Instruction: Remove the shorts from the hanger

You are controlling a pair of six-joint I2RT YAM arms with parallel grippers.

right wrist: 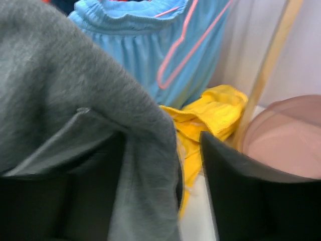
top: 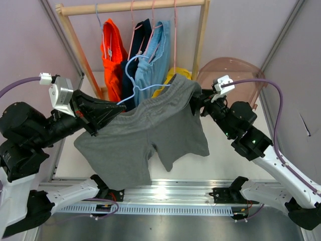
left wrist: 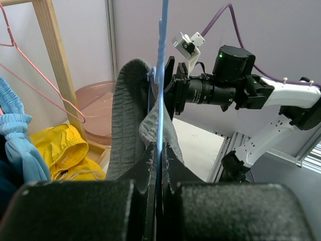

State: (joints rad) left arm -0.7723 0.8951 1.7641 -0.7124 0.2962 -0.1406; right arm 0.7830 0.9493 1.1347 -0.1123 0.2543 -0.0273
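Note:
The grey shorts [top: 150,135] hang on a light blue wire hanger [top: 145,89], held in the air between my two arms. My left gripper [top: 116,109] is at the shorts' left waistband. In the left wrist view it [left wrist: 161,145] is shut on the hanger wire [left wrist: 163,60], with grey fabric [left wrist: 128,115] on both sides of the fingers. My right gripper [top: 196,100] is at the right end of the waistband. In the right wrist view it [right wrist: 163,145] is open, and the shorts [right wrist: 75,90] drape over its left finger.
A wooden rack [top: 130,7] behind holds an orange [top: 113,50] garment on a light blue hanger, and navy [top: 140,40] and light blue [top: 155,55] garments on pink hangers. A yellow garment [top: 180,74] lies below the rack. A pink translucent bin [top: 235,75] stands at the back right.

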